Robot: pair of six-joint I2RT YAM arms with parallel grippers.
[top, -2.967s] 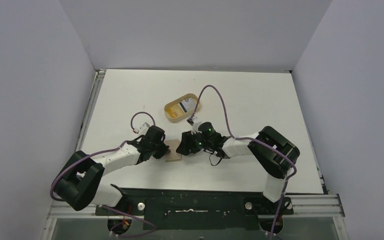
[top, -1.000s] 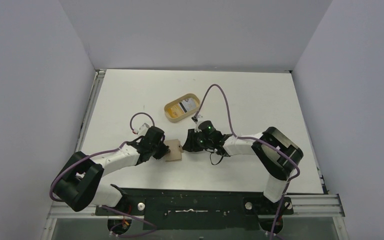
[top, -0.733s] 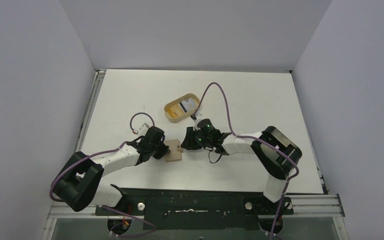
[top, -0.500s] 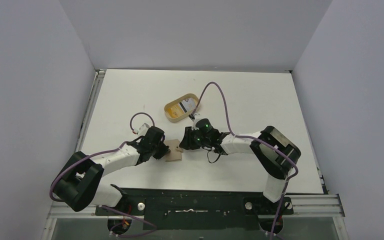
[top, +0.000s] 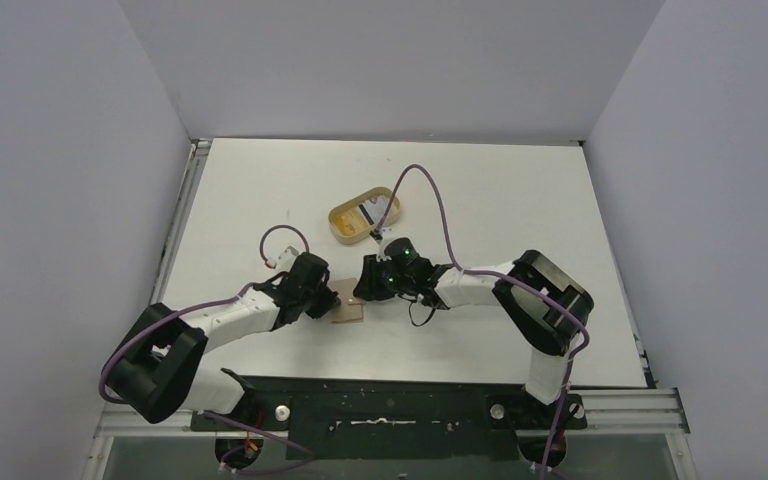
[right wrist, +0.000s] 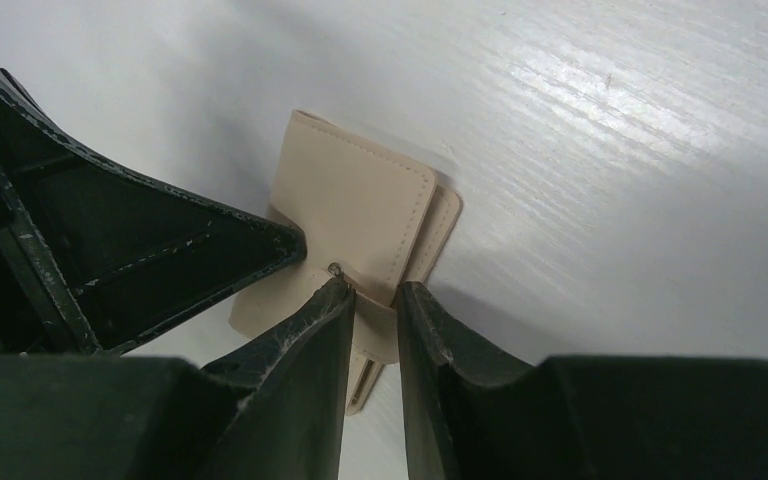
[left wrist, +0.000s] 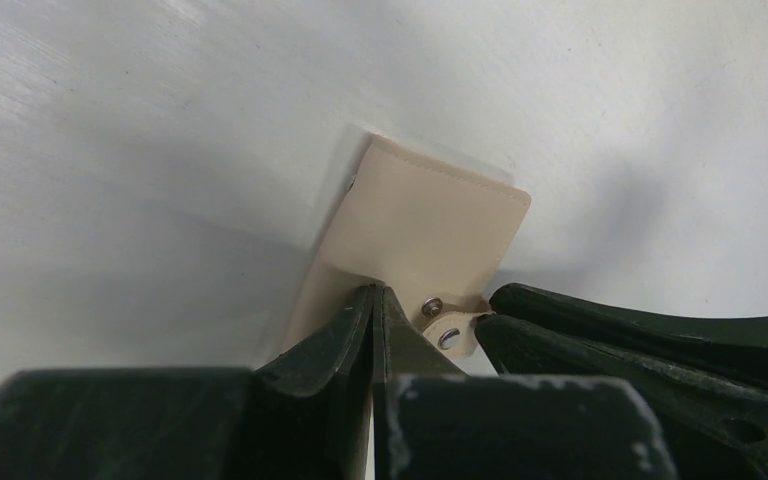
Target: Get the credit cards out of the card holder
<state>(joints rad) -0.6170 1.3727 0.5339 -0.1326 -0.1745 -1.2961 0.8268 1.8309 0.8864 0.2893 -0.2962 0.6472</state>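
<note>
The left end effector (left wrist: 375, 300) is pressed together on a thin edge of the card holder (right wrist: 355, 205). A sliver of tan leather shows between its dark fingers (left wrist: 325, 345), so it looks to be pinning 1 side of the wallet in place while the other arm works on it. The right end effector (right wrist: 372, 295) comes in from the opposite side, its 2 fingers narrowly spread on either side of the snap tab (right wrist: 378, 318), with the left fingertip right against the little metal stud. Whether they actually bite the strap I cannot tell. The likely reason for this face-to-face arrangement is that the tab has to be tugged free before the wallet can fold open, and an unanchored wallet would simply slide across the desk (top: 480, 190). The card holder lies flat on the desk near its front edge and a little left of centre, directly between the 2 end effectors. It is a small, pale tan leather bifold with neat stitching along rounded corners, folded shut, with a lower flap peeking out beyond the upper one on the right. No lining or card inside it is visible from any view. Farther back sits an oval wooden tray (top: 350, 220), well apart from the wallet, holding what appear to be several credit cards, yellow and whitish. I judge that any others are inside the closed holder.
</note>
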